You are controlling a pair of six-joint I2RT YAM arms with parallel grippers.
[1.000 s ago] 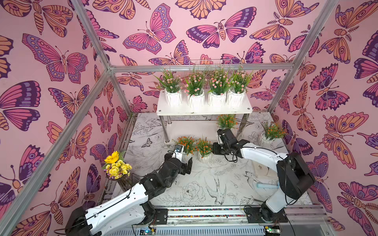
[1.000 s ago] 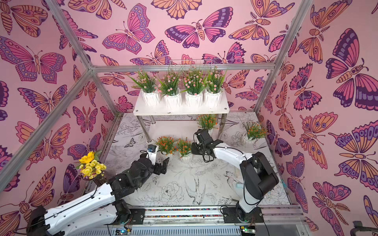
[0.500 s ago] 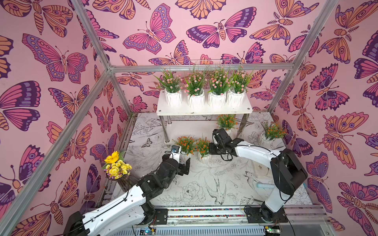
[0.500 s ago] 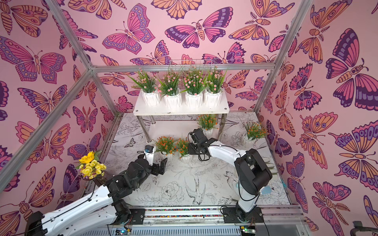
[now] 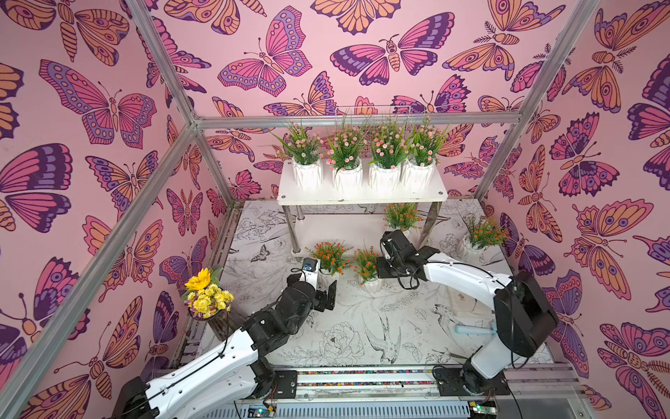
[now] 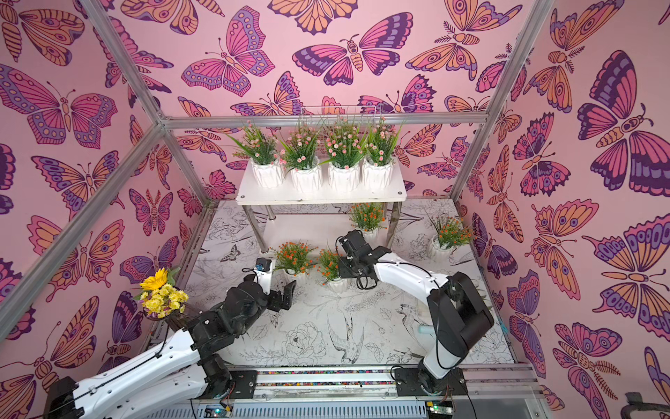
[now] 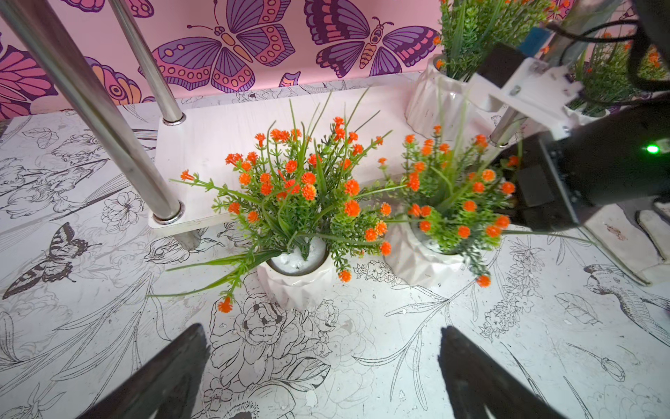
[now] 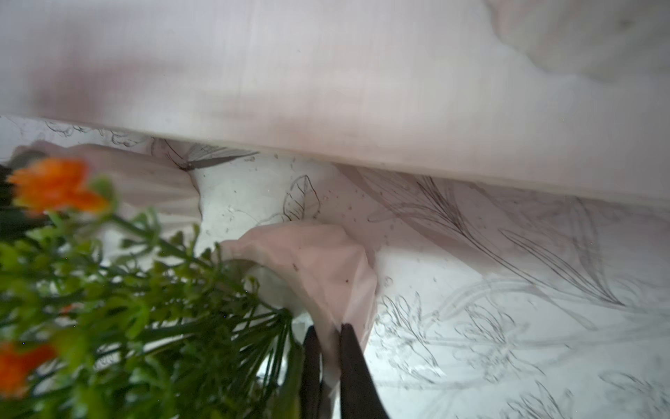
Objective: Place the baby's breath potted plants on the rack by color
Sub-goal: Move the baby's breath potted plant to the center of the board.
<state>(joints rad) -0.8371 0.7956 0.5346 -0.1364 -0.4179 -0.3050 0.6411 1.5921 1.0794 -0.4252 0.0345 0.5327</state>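
— What is the biggest thing in front of you?

— The worktop, white with inked birds and blooms. At its far side stands the rack, two white boards on shiny legs. At the worktop's left edge, well apart from the rack, stands a sunflower bouquet.

— What is on the rack?

— Four pink plants stand in a row on the top board, their pots just beside one another. At the right end of the lower board is the shelved orange plant.

— And the other orange ones?

— Three are on the worktop. The corner orange plant sits to the right of the rack, near the wall. Two stand just in front of the rack with their sprigs touching: the free orange plant on my left and the gripped orange plant on my right.

— Your grippers?

— My left gripper hangs low over the worktop, near the free orange plant. Its jaws are spread wide with nothing between them. My right gripper is at the gripped orange plant's right side. Its jaws are drawn narrow and pinch the rim of the white pot, one finger inside and one outside.

— Is that pot off the worktop?

— It looks to sit there, but I cannot tell for sure.
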